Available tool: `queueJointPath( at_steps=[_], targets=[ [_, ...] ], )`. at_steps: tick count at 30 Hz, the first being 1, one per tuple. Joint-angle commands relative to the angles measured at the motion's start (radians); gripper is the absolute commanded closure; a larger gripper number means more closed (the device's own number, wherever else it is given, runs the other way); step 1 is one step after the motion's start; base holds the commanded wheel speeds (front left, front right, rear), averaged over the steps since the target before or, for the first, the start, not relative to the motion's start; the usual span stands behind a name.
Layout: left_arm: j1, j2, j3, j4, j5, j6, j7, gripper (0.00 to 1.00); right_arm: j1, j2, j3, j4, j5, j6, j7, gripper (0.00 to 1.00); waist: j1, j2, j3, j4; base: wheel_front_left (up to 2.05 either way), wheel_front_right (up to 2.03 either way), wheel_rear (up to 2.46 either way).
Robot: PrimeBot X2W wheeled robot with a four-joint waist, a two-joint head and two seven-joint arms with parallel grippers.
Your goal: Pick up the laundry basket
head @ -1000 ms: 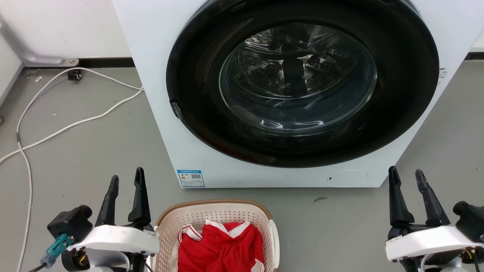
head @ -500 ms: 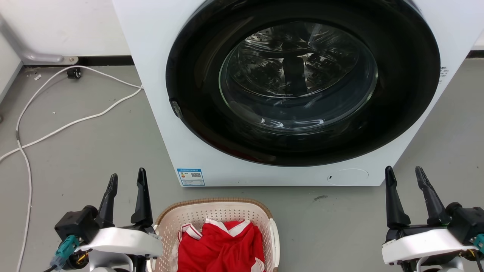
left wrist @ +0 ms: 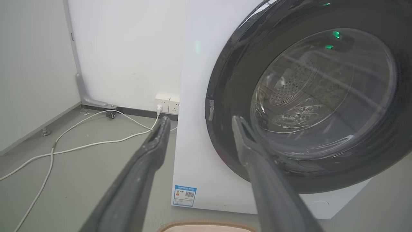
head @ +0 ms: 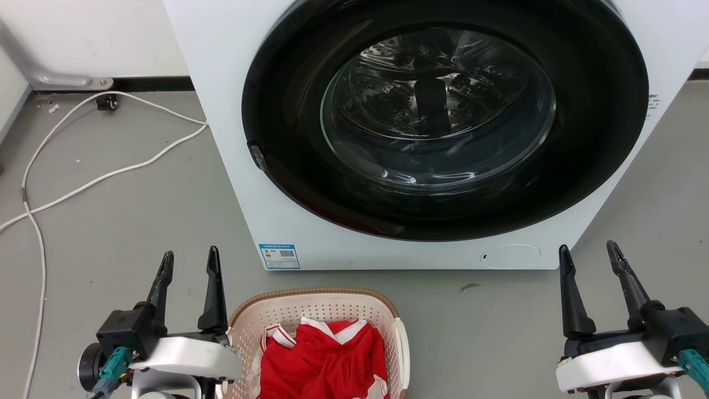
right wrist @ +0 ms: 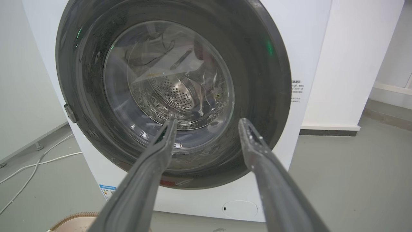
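Item 1: the laundry basket (head: 332, 308), on the floor (head: 138, 221) at your near edge, in front of the washing machine (head: 232, 138) and apart from it; red garment (head: 327, 360) inside.
Item 2: your left gripper (head: 190, 253), just left of the basket, fingers parted, holding nothing.
Item 3: your right gripper (head: 587, 247), well right of the basket, fingers parted, empty.
Item 4: white cable (head: 111, 177), far left on the floor.

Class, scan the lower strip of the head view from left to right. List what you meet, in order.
Thin white cable → dark-fingered left hand → cream-white perforated plastic laundry basket with a brown woven-look rim → dark-fingered right hand.
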Motion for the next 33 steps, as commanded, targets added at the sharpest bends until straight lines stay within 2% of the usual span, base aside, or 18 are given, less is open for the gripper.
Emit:
queueJointPath(
  at_steps=[1, 14, 33],
  targets=[
    [0.012, 0.003, -0.001, -0.006, 0.039, 0.006, -0.011, 0.0, 0.009, -0.005, 0.002, -0.012, -0.038, 0.0, -0.011, 0.0, 0.0, 0.0, 0.002, -0.001, 0.0, 0.0, 0.0],
    [0.015, 0.003, -0.003, 0.006, 0.128, 0.009, -0.035, 0.0, 0.019, -0.005, 0.002, -0.019, -0.115, 0.0, -0.035, 0.0, 0.0, 0.0, 0.008, -0.002, 0.0, 0.0, 0.0],
    [0.021, 0.003, 0.003, 0.026, 0.122, 0.015, -0.034, 0.0, 0.023, -0.005, 0.004, 0.013, -0.05, 0.0, -0.033, 0.0, 0.0, 0.0, -0.002, -0.001, 0.0, 0.0, 0.0]
  ],
)
